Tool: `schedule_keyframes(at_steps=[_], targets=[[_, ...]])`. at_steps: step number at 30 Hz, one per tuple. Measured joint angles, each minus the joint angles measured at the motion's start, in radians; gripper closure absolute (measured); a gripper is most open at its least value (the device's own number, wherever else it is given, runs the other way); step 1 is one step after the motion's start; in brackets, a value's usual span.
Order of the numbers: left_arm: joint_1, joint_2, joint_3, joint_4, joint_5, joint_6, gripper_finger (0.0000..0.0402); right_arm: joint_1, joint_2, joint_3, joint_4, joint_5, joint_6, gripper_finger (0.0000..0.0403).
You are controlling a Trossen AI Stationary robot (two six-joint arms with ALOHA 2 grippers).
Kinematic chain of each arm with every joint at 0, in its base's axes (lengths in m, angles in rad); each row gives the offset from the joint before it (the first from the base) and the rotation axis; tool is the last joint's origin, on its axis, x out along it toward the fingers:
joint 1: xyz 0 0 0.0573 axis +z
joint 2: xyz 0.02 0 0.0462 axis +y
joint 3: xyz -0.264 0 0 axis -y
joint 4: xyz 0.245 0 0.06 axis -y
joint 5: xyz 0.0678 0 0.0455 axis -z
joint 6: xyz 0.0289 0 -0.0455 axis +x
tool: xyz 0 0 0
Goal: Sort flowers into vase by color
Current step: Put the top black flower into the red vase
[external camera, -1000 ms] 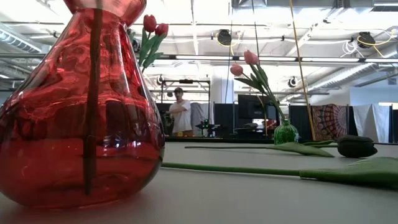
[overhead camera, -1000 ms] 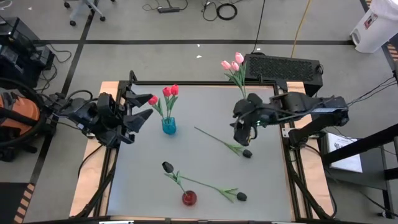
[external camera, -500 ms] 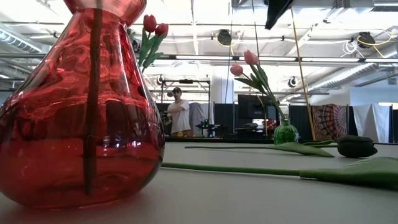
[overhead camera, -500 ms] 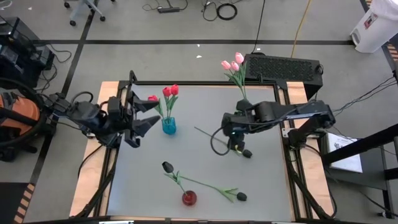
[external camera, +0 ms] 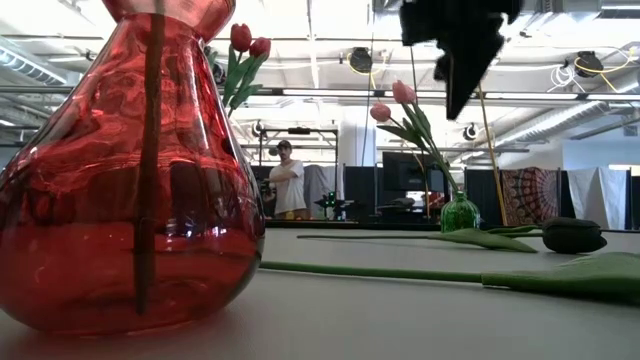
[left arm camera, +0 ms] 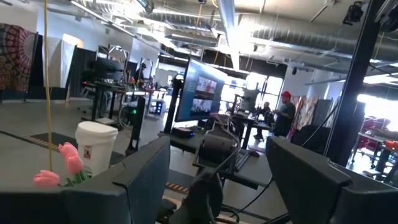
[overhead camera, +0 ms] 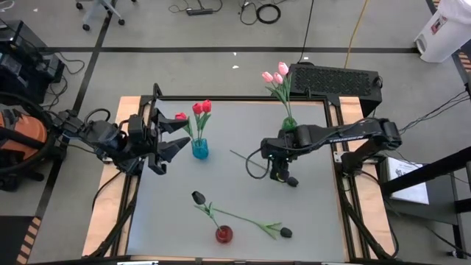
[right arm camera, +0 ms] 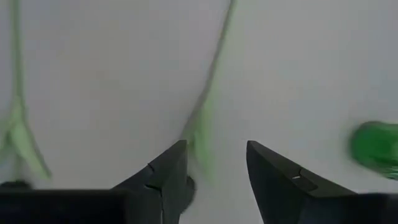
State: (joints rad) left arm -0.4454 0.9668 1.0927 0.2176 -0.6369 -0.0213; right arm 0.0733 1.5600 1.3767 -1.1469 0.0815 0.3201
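Right end effector point(overhead camera: 278, 174) hovers open; blue vase point(overhead camera: 199, 149) holds red tulips point(overhead camera: 199, 109).

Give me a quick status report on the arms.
Right pincer open, above loose black tulip. Left pincer open, waiting near blue vase. Path clear.

Two black tulips point(overhead camera: 282, 175) flat; red point(overhead camera: 200, 109), pink point(overhead camera: 275, 76) vased
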Motion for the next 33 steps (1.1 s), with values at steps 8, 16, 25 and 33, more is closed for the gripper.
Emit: schedule_keyframes(at_steps=[8, 16, 25, 33], targets=[[0.000, 0.000, 0.000, 0.000, 0.000, 0.000, 0.0133, -0.004, -0.195, -0.369, 0.417, -0.147, 0.087, 0.0245], [0.000, 0.000, 0.000, 0.000, -0.023, 0.000, 0.0133, -0.004, -0.248, -0.605, 0.550, -0.162, 0.188, 0.0245], [0.000, 0.001, 0.000, -0.003, -0.027, 0.000, 0.0133, -0.003, -0.248, -0.701, 0.615, -0.161, 0.213, 0.0245], [0.000, 0.001, 0.000, -0.003, -0.027, 0.000, 0.0133, -0.004, -0.248, -0.769, 0.677, -0.140, 0.299, 0.0245]])
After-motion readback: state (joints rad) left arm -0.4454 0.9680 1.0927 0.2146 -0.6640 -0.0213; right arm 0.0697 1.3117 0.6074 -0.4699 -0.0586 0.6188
